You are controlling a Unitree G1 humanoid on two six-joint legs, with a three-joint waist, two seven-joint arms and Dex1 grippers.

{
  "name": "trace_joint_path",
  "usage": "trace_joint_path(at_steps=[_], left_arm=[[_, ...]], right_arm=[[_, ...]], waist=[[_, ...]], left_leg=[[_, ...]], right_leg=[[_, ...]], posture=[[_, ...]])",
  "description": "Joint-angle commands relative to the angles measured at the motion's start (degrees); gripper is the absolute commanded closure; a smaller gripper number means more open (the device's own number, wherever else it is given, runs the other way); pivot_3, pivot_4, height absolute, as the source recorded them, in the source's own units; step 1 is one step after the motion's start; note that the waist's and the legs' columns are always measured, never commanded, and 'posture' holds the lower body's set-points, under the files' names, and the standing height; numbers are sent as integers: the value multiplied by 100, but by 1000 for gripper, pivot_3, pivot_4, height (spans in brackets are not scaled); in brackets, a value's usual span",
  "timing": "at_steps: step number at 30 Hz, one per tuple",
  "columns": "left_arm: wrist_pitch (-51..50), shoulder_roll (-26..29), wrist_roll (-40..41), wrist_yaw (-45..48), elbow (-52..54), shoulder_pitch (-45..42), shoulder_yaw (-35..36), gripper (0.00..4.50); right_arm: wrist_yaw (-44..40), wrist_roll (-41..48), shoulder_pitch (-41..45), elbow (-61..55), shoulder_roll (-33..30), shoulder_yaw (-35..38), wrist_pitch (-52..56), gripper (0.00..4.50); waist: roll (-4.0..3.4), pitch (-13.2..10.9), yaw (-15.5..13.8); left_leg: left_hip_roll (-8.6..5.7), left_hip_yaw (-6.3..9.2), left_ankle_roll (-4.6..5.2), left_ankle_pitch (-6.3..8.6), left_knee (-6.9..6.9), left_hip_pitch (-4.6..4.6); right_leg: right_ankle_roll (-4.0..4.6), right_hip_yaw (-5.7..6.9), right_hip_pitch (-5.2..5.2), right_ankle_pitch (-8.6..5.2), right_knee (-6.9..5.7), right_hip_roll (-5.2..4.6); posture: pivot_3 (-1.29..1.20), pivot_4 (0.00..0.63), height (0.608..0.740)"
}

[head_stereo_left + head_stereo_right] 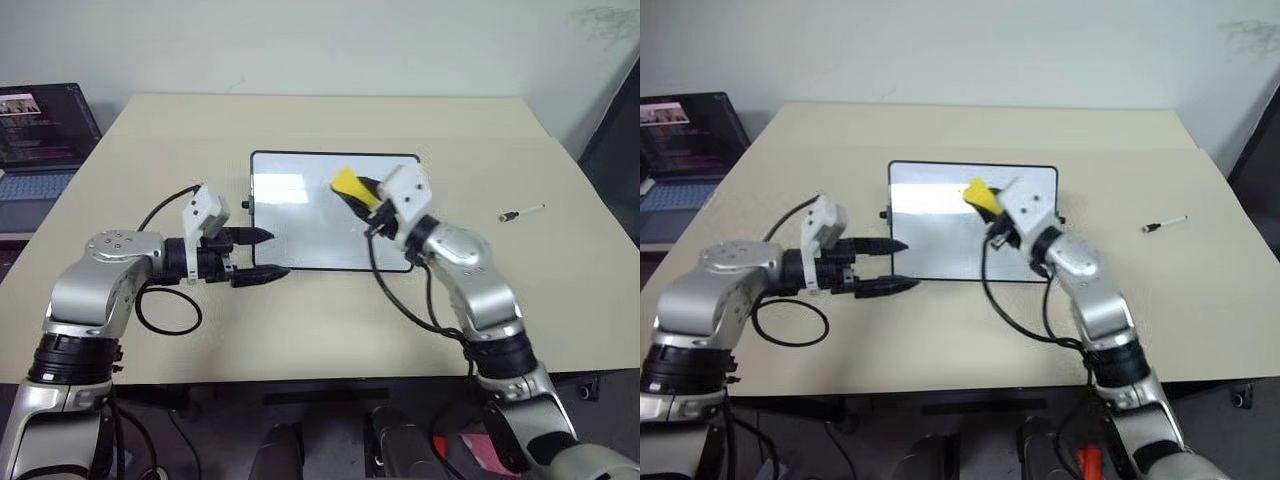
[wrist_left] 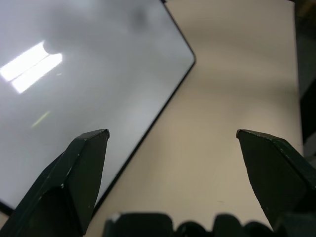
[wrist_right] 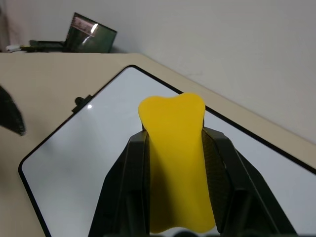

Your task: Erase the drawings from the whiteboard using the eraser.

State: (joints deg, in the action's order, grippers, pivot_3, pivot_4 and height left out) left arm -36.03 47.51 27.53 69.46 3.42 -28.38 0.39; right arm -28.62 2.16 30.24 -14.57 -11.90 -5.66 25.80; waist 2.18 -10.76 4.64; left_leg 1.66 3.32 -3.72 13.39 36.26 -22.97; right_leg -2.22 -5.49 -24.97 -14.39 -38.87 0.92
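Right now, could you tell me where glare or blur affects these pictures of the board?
In the left eye view, a bright glare patch sits on the whiteboard beside the eraser. In the left wrist view, a ceiling-light reflection streaks the board and the left gripper fingertips look sharp. In the right wrist view, the laptop is blurry.

Head stereo pair: high, forward and downward over the worktop [image 1: 300,330], sharing the whiteboard [image 1: 300,235]. Wrist views: close along each pincer, both also showing that whiteboard.
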Motion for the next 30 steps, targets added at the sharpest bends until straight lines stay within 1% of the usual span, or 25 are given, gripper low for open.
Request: trace_joint_path(at_steps=[1, 3, 4, 7, 9, 11, 14, 18, 24, 30], left_arm=[[57, 107, 87, 233, 342, -98, -91, 0], [65, 43, 99, 310, 405, -190, -212, 0], [68, 8, 103, 331, 424, -224, -259, 0], [100, -61, 95, 375, 438, -297, -368, 0], [144, -176, 68, 424, 450, -381, -531, 0], [208, -233, 23, 528, 426, -444, -674, 0], [310, -300, -29, 630, 377, -528, -821, 0], [409, -361, -79, 683, 342, -601, -913, 0], [460, -351, -131, 693, 337, -560, -896, 0], [439, -318, -109, 616, 418, -433, -823, 0]], right_arm=[[116, 349, -402, -1039, -295, 632, 732, 3356], [223, 375, -900, -1358, -581, 1067, 1055, 3356], [246, 339, -1110, -1430, -732, 1166, 1113, 3356], [354, 319, -1503, -1542, -973, 1296, 1249, 3356], [503, 128, -1940, -1461, -1160, 1284, 1425, 3356], [661, 52, -2120, -1337, -1205, 1243, 1584, 3356], [903, 149, -2039, -1135, -1024, 1309, 1912, 3356], [1185, 299, -1665, -744, -780, 1509, 2285, 3356], [1282, 341, -1420, -305, -894, 1604, 2386, 3356], [1503, 470, -1246, 141, -796, 1868, 2370, 3356]], waist=[[-1, 0, -9], [0, 0, -21], [0, 0, -27], [0, 0, -3], [0, 0, 20], [0, 0, 23], [0, 0, 53], [0, 0, 37], [0, 0, 14], [-1, 0, 25]], left_leg=[[0, -1, 0, 0, 0, 0], [-1, -2, 0, 0, 0, 1], [-1, -5, 0, 0, 1, 2], [0, -11, 1, -1, 3, 6], [1, -18, 3, -2, 4, 15], [2, -17, 5, -4, 4, 18], [2, -27, 5, -3, 5, 18], [1, -24, 5, -4, 8, 16], [1, -23, 5, -3, 8, 8], [1, -23, 5, -3, 8, 11]], right_leg=[[-1, -1, 0, -1, 0, 0], [-1, -1, 1, -2, 0, 0], [-2, -3, 1, -2, 1, 0], [-3, -8, 2, -3, 0, 1], [-2, -15, 3, -2, -8, 4], [-2, -14, 6, -2, -10, 6], [-3, -25, 4, -1, -10, 6], [-4, -22, 4, 0, -10, 7], [-5, -20, 4, -1, -2, 5], [-5, -20, 4, -1, -5, 5]], posture=[[0, 150, 740], [0, 150, 740], [0, 150, 740], [0, 150, 740], [0, 150, 740], [0, 150, 740], [0, 150, 740], [0, 150, 740], [0, 150, 740], [0, 150, 740]])
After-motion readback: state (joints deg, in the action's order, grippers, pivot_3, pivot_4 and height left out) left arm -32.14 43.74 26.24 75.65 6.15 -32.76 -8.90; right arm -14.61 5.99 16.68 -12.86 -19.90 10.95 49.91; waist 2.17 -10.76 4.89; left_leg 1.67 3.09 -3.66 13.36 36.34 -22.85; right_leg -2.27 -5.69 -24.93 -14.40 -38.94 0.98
